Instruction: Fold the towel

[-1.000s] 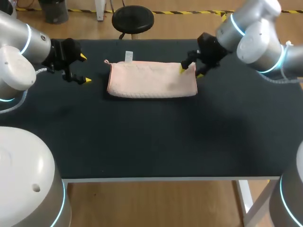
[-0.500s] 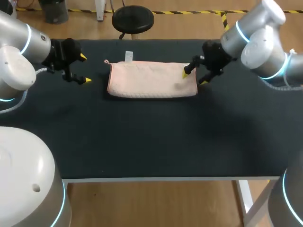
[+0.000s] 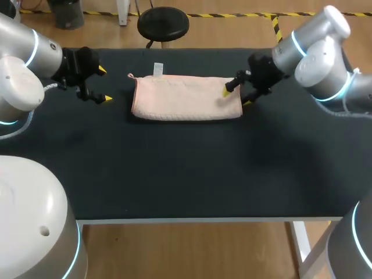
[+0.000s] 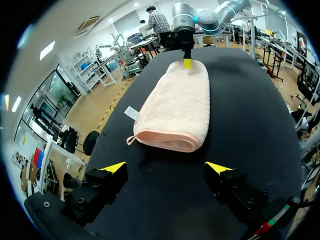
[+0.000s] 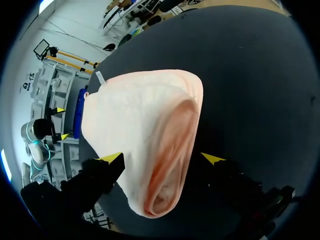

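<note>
A pink towel [image 3: 186, 97] lies folded into a long strip on the black table [image 3: 186, 168], with a white tag [image 3: 157, 69] at its far left corner. My right gripper [image 3: 236, 97] is at the towel's right end, open, one yellow tip over the cloth. In the right wrist view the towel's rolled end [image 5: 150, 130] lies between the spread fingers of the right gripper [image 5: 162, 158], apart from both. My left gripper [image 3: 104, 85] hovers open left of the towel. From the left wrist, the towel [image 4: 175, 107] lies ahead of the left gripper [image 4: 167, 167].
The table's front half [image 3: 186, 186] carries nothing but its dark cover. A round black stool [image 3: 163, 23] stands just beyond the far edge.
My right gripper has opened a little wider and come down a little toward the towel's right end. The left arm and the towel have not moved.
</note>
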